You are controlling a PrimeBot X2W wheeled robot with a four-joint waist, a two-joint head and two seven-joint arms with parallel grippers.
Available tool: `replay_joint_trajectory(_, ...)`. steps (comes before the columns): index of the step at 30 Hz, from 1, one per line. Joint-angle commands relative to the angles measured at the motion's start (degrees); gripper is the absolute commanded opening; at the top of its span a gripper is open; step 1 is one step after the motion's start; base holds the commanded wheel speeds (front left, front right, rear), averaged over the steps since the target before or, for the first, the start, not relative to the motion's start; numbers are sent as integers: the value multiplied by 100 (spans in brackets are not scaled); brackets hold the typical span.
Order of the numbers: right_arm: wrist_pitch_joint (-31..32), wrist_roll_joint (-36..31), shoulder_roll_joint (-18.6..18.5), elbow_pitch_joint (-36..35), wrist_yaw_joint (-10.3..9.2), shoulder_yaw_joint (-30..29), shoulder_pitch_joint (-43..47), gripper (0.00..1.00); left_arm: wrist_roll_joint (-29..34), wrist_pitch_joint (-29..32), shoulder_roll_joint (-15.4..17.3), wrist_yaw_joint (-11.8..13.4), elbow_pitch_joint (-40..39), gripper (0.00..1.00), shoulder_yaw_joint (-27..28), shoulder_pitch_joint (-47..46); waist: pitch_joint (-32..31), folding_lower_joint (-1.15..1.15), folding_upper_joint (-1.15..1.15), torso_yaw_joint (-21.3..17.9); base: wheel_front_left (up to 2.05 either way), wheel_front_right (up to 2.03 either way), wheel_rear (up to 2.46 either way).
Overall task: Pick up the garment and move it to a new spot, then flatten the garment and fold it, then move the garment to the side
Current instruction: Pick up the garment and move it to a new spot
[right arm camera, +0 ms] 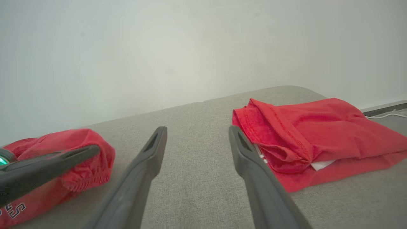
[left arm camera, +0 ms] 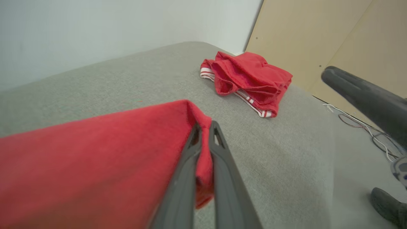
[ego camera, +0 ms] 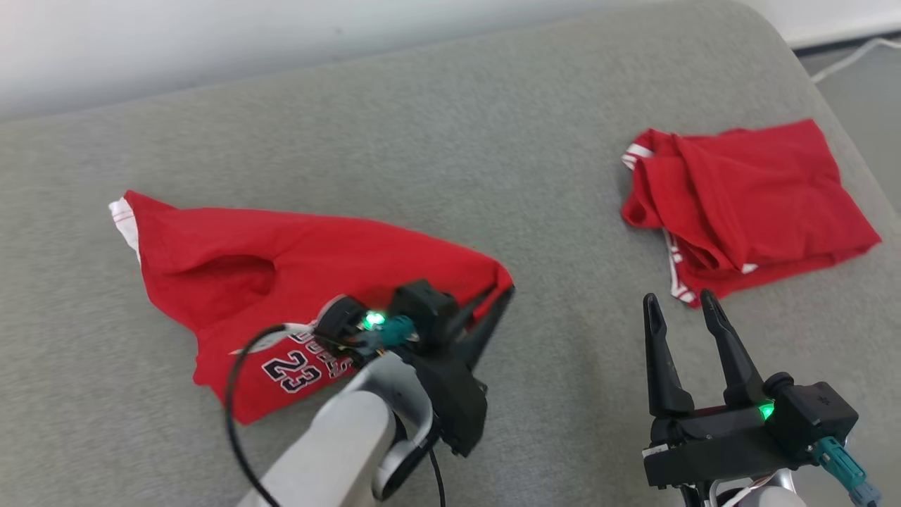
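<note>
The garment (ego camera: 281, 260) is a red jersey with the number 23, lying crumpled on the left half of the grey padded surface (ego camera: 493, 127). My left gripper (ego camera: 501, 294) is shut on the jersey's right corner. In the left wrist view, red cloth (left arm camera: 95, 159) is pinched between the two fingers of the left gripper (left arm camera: 205, 127) and lifted a little off the surface. My right gripper (ego camera: 676, 301) stands open with nothing in it, to the right of the jersey. In the right wrist view, the right gripper (right arm camera: 197, 137) has its jaws wide apart over bare grey surface, and the jersey (right arm camera: 79, 143) sits at the left.
A second red garment (ego camera: 753, 204), folded with white trim, lies at the right end of the surface, just beyond my right fingertips. The surface's rounded edge drops off on the right to a floor with cables (left arm camera: 365, 127) and tan panels (left arm camera: 318, 38). A white wall runs behind.
</note>
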Motion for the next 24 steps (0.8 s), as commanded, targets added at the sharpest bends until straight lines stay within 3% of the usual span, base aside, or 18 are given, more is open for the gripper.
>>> replay_joint_trajectory(1, -37, 51, 20, 21, -6, 4, -84, 100, -6, -10, 9, -49, 64, 0, -59, -68, 318, 0, 0, -321, 0, 0, 0)
replay_joint_trajectory(6, -92, 54, 28, 111, -6, -22, -102, 100, -221, -80, -29, -197, 459, 0, -453, -53, 415, 0, 0, -317, 0, 0, 0)
replay_joint_trajectory(7, -97, 53, 24, 130, -6, -27, -108, 100, -241, -142, -35, -205, 493, 38, -512, -68, 411, 0, 0, -288, 0, 0, 0)
replay_joint_trajectory(8, -105, 51, 25, 145, -6, -32, -116, 100, -256, -197, -39, -207, 515, 100, -570, -81, 406, 0, 0, -255, 0, 0, 0)
replay_joint_trajectory(16, -66, -36, 24, 222, -6, -109, -92, 100, -511, -866, -35, 64, 75, 100, -587, 47, 74, 0, 0, 114, 0, 0, 0)
replay_joint_trajectory(24, 47, -123, -11, 130, -6, -247, 58, 100, -652, -1538, 508, 718, -729, 100, 343, 516, -251, 0, 0, 540, 0, 0, 0)
